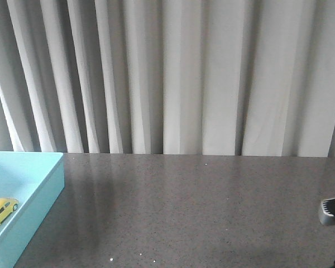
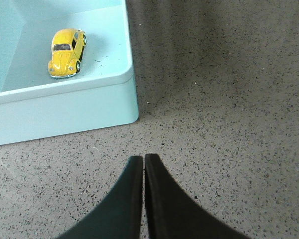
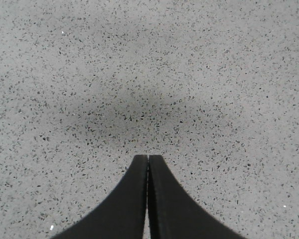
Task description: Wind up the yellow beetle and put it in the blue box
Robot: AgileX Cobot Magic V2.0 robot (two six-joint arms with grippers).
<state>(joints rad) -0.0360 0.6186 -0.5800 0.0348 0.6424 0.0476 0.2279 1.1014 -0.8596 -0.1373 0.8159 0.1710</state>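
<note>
The yellow beetle (image 1: 1, 211) lies inside the blue box (image 1: 44, 187) at the table's left edge, close to the box's right wall. In the left wrist view the beetle (image 2: 66, 53) rests on the box floor near a corner of the box (image 2: 79, 107). My left gripper (image 2: 143, 158) is shut and empty, above bare table just outside that corner. My right gripper (image 3: 148, 158) is shut and empty over bare speckled table. In the front view only a grey part of the right arm (image 1: 333, 210) shows at the right edge.
The dark speckled table (image 1: 201, 212) stretches from the box to the right edge. Pale pleated curtains (image 1: 173, 72) hang behind the table's far edge.
</note>
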